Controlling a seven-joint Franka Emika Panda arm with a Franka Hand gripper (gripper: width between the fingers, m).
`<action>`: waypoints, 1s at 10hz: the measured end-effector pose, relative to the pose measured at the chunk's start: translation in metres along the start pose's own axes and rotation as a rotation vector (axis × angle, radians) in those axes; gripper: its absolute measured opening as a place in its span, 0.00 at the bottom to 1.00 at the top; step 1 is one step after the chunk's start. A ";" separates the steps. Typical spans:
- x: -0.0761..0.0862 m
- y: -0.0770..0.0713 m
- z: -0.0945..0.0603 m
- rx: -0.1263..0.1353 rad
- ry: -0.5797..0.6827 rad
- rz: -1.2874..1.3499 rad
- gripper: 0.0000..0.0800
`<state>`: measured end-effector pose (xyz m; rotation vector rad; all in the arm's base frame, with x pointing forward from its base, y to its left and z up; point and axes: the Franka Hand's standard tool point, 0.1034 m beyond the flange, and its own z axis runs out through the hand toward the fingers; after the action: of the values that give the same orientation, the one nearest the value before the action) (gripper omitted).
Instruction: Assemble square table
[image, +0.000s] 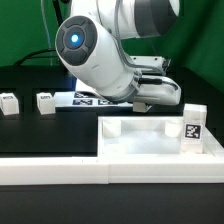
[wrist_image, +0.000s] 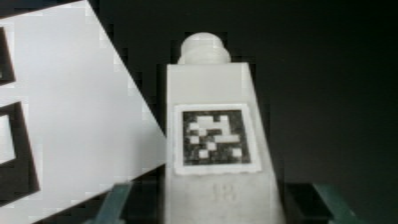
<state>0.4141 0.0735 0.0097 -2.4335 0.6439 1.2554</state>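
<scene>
The white square table top (image: 140, 148) lies at the front of the exterior view with its rim up. One white tagged leg (image: 193, 122) stands upright in its corner on the exterior view's right. My gripper (image: 166, 98) is low over the black table, beyond the top's back rim, behind that leg. In the wrist view my gripper (wrist_image: 217, 206) is shut on another white leg (wrist_image: 214, 120), whose tag faces the camera and whose rounded tip points away. The dark fingers (wrist_image: 135, 202) flank its base. Two loose legs (image: 10, 102) (image: 46, 100) sit on the black table at the exterior view's left.
The marker board (image: 84, 98) lies behind the arm, partly hidden by it. A white tagged surface (wrist_image: 54, 110) lies beside the held leg in the wrist view. A long white rail (image: 60, 170) runs along the front edge. The arm's bulk hides the table's middle.
</scene>
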 end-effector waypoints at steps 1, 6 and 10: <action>0.000 0.000 0.000 0.000 0.000 0.000 0.36; -0.011 -0.011 -0.063 0.014 0.021 -0.057 0.36; -0.018 -0.031 -0.123 0.016 0.211 -0.131 0.36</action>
<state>0.5048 0.0446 0.0956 -2.5705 0.5365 0.9484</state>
